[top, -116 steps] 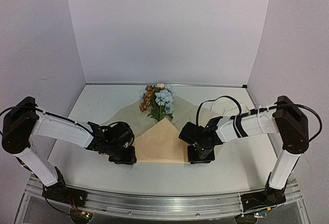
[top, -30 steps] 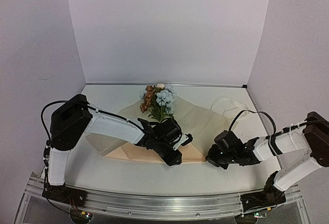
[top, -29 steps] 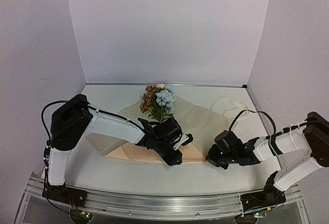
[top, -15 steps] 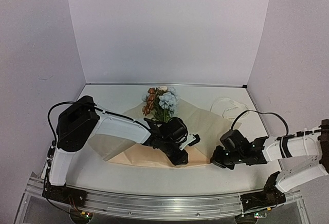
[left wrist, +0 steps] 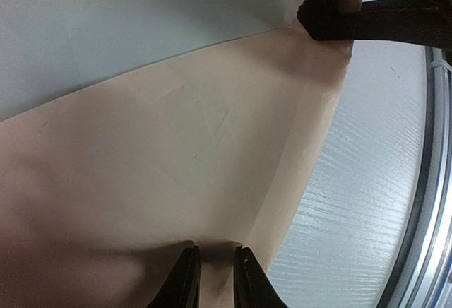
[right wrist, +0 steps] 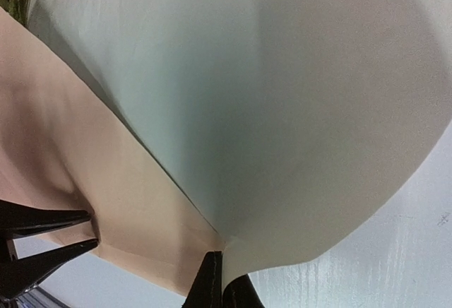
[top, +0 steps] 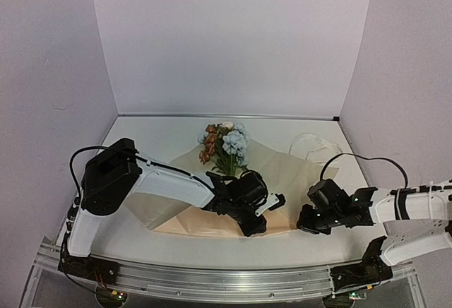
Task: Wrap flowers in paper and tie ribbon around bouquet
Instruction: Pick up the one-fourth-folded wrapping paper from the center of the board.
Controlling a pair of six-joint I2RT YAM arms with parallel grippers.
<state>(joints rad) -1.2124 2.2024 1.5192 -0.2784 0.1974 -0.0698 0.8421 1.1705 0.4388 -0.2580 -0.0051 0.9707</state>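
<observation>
Top external view gives you the layout: the flowers [top: 226, 145] lie mid-table with their heads toward the back wall. The paper [top: 205, 222] spreads in front of them, with a pale grey-green sheet [top: 286, 170] behind it. The ribbon [top: 311, 145] waits back right, well apart. Your left gripper [left wrist: 215, 276] has its jaws nearly together on a raised fold at the paper's near edge. Your right gripper [right wrist: 220, 283] is clamped tight on the paper's corner, probably anchoring it so the fold can roll over the stems.

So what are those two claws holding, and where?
The right tool pinches the paper at a corner. The left tool straddles the paper's near edge; whether it grips cannot be told.
</observation>
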